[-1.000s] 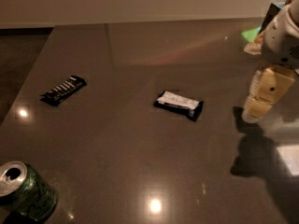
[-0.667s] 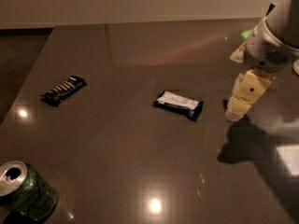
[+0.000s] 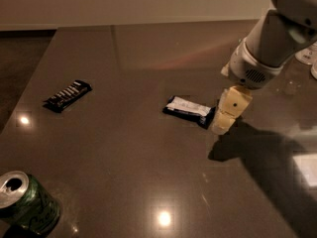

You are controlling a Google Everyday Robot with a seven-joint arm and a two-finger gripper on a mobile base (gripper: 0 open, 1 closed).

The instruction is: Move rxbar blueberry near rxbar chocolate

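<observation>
The rxbar blueberry [image 3: 189,111], a dark flat bar with a large white label patch, lies near the middle of the dark table. The rxbar chocolate [image 3: 67,95], a black bar with rows of small white lettering, lies at the left, well apart from it. My gripper [image 3: 224,123] hangs from the white arm at the right and sits low over the table, right at the blueberry bar's right end. It holds nothing that I can see.
A green soda can [image 3: 25,202] stands at the bottom left corner. The dark glossy table [image 3: 148,182] has its far edge along the wall and its left edge beside the chocolate bar. Pale objects [image 3: 307,58] stand at the right edge.
My arm and gripper have moved left and down, from the right edge of the table to the blueberry bar's right end. Both bars and the can have stayed put.
</observation>
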